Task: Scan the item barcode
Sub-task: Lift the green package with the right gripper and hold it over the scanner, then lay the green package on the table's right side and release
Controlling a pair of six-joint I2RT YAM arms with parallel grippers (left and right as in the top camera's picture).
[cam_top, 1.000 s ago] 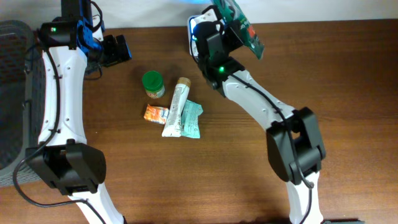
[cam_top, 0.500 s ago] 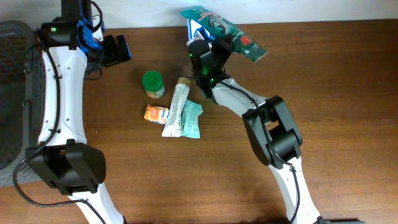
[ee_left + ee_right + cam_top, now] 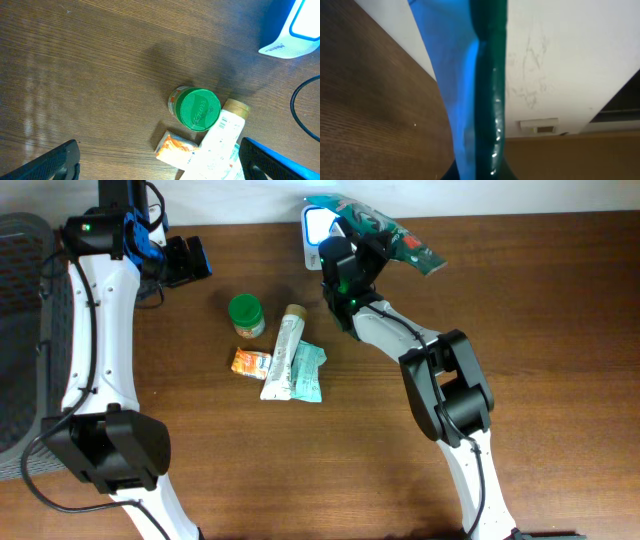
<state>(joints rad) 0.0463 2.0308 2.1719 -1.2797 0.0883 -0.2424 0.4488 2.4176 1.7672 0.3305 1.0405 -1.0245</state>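
Overhead: I see right gripper (image 3: 368, 243) clenched on green packet (image 3: 392, 237), above lit scanner (image 3: 314, 224) at far edge; left gripper (image 3: 186, 260) released, far left of green-lidded jar (image 3: 246, 313).

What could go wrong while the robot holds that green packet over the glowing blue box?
The right gripper pinches the floppy green packet by one edge; it might sag or slip. It hangs at the back edge of the table, so a drop could land behind it. Its barcode may face away from the scanner.
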